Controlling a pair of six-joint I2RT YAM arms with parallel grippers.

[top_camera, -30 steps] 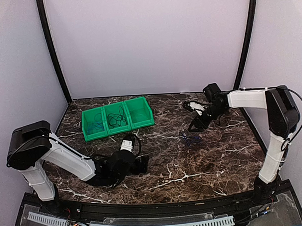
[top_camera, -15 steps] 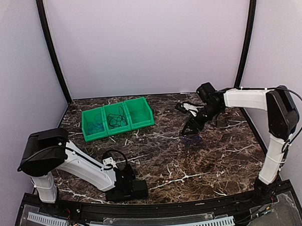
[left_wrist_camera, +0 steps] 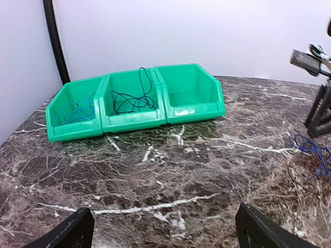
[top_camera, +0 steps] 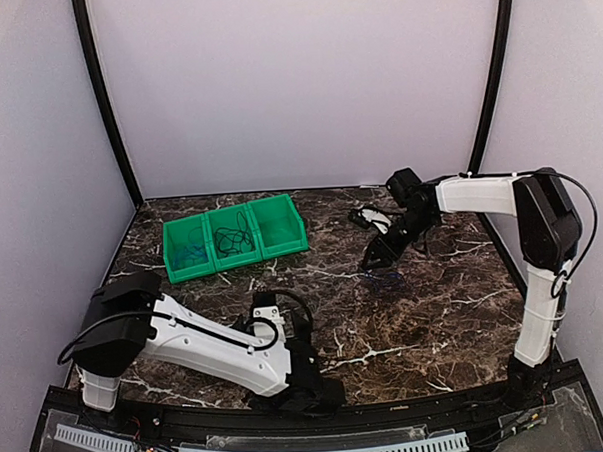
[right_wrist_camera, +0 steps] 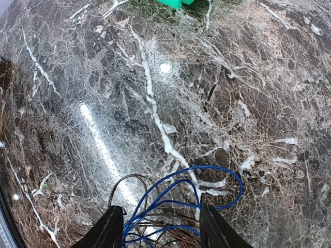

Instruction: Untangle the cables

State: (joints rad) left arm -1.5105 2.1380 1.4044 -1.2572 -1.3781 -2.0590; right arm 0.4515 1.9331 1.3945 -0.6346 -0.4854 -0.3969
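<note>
A tangle of blue and brown cables (right_wrist_camera: 176, 206) lies on the marble table and shows small in the top view (top_camera: 384, 273) and at the right of the left wrist view (left_wrist_camera: 313, 152). My right gripper (right_wrist_camera: 163, 230) is open and low over the tangle, with the cable loops between its fingers (right_wrist_camera: 111, 230); in the top view it (top_camera: 376, 258) sits right of centre. My left gripper (left_wrist_camera: 168, 232) is open and empty, down near the table's front edge (top_camera: 324, 390), well away from the tangle.
A green three-compartment bin (top_camera: 238, 257) stands at the back left. Its left compartment holds a blue cable (left_wrist_camera: 77, 111), the middle one a black cable (left_wrist_camera: 129, 101), and the right one is empty (left_wrist_camera: 189, 93). Black posts flank the back wall.
My left arm has raised its gripper a little and tipped it up to face the bin. My right gripper has shifted a little left, over the tangle.
</note>
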